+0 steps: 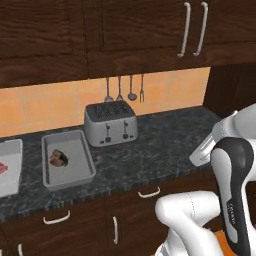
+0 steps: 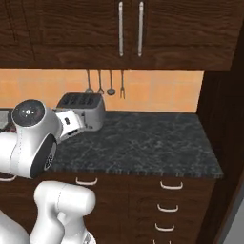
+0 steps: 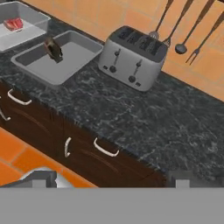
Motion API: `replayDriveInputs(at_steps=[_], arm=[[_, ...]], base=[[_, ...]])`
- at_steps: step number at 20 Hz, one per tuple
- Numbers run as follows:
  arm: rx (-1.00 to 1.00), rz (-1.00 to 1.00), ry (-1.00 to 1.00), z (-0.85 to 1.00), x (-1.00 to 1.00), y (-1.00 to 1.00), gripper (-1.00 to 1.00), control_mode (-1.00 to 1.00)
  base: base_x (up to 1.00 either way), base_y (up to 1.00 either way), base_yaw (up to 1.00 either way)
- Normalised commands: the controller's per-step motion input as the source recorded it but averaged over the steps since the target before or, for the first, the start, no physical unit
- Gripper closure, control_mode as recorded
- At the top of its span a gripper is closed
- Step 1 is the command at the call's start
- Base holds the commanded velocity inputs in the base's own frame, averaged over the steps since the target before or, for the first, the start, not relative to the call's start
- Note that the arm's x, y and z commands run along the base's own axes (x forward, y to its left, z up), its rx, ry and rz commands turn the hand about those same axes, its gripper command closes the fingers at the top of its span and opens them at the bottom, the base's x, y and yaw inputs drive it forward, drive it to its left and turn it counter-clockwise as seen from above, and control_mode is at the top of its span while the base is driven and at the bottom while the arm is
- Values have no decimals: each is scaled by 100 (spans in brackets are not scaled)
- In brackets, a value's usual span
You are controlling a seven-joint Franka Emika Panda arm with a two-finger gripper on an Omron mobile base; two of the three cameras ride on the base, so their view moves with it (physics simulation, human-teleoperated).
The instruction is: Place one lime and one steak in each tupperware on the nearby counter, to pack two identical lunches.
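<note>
Two grey tupperware stand on the dark speckled counter (image 1: 160, 145) left of a toaster. The nearer tupperware (image 1: 80, 170) (image 3: 74, 59) holds a brown steak (image 1: 58, 158) (image 3: 52, 49). At the left edge, the second tupperware (image 1: 11, 180) (image 3: 30, 33) holds a red steak (image 1: 2, 167) (image 3: 14, 24). No lime is in view. My gripper (image 3: 111, 181) hangs open in front of the counter's edge, above the drawers, with nothing between its widely spread fingertips (image 3: 43, 177). It is well right of both tupperware and touches nothing.
A silver four-slot toaster (image 1: 111, 123) (image 2: 83, 109) (image 3: 133, 57) stands against the orange tiled wall, with utensils (image 1: 122, 90) hanging above it. Dark wall cabinets (image 1: 150, 30) overhang the counter. A tall dark cabinet side (image 2: 224, 119) closes off the right end.
</note>
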Motion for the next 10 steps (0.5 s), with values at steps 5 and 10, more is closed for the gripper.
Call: replayDriveInputs(at_steps=[5, 10], arm=[[0, 0, 0, 0, 0, 0, -100, 100], [0, 0, 0, 0, 0, 0, -100, 100]], base=[[-72, -100, -3], [-83, -92, -2]])
